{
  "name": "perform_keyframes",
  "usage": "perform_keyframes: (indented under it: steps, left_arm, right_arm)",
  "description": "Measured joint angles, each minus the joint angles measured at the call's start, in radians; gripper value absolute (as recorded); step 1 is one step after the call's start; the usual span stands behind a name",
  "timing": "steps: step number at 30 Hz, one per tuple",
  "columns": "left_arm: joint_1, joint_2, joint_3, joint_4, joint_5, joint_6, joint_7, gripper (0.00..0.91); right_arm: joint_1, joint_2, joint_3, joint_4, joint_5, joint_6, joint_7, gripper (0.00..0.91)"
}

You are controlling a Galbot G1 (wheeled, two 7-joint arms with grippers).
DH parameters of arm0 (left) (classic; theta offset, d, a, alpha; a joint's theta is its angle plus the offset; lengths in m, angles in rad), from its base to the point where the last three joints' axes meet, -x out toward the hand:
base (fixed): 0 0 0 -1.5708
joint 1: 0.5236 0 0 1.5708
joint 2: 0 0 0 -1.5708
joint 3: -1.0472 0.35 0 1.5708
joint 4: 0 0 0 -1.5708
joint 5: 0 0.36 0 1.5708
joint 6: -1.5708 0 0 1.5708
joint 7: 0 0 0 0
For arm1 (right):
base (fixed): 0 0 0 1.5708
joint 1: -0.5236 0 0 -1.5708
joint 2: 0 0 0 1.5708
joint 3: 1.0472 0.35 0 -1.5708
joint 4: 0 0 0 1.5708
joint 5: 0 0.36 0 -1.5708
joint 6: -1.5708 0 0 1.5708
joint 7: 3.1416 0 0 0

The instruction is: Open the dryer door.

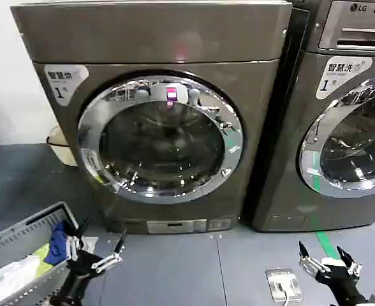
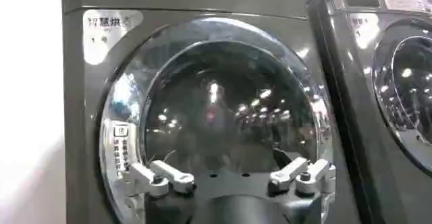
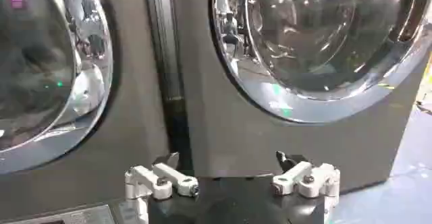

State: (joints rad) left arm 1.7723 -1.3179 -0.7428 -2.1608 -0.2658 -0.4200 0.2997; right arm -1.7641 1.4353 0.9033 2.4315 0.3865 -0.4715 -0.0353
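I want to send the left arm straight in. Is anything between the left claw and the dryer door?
Nothing visible. The left claw hangs open, low before the dryer door, with bare floor between. The laundry basket sits off to its left.

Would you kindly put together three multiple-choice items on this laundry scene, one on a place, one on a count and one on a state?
1. Where does the laundry basket stand?
A. on the floor by the left gripper
B. on top of the dryer
C. between the two machines

2. How many chrome-rimmed round doors show in the head view?
A. one
B. two
C. three

3. What is the state of the dryer door?
A. swung wide open
B. removed
C. shut flush against the machine front

Answers:
1. A: the grey basket sits low at the robot's left, next to the left gripper.
2. B: the dryer door and the LG machine's door to its right.
3. C: its chrome rim lies flat on the front panel, and both the left gripper and right gripper are open, low and clear of it.
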Motion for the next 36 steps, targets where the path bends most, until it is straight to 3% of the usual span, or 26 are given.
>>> perform_keyframes:
  steps: [7,19,36]
  left_arm:
    - [0.005,0.001,-0.002,-0.005,0.001,0.000,0.000,0.907]
    - [0.016,-0.012,-0.004,-0.019,0.009,0.000,0.001,0.907]
    - [0.040,-0.017,-0.018,-0.060,0.015,0.009,0.007,0.907]
  right_arm:
    - [0.015,-0.011,-0.005,0.002,-0.048,0.015,-0.056,0.907]
    - [0.079,-0.107,-0.046,-0.016,-0.010,0.070,-0.089,0.907]
    - [0.234,-0.410,-0.188,-0.074,0.175,0.122,-0.145,0.907]
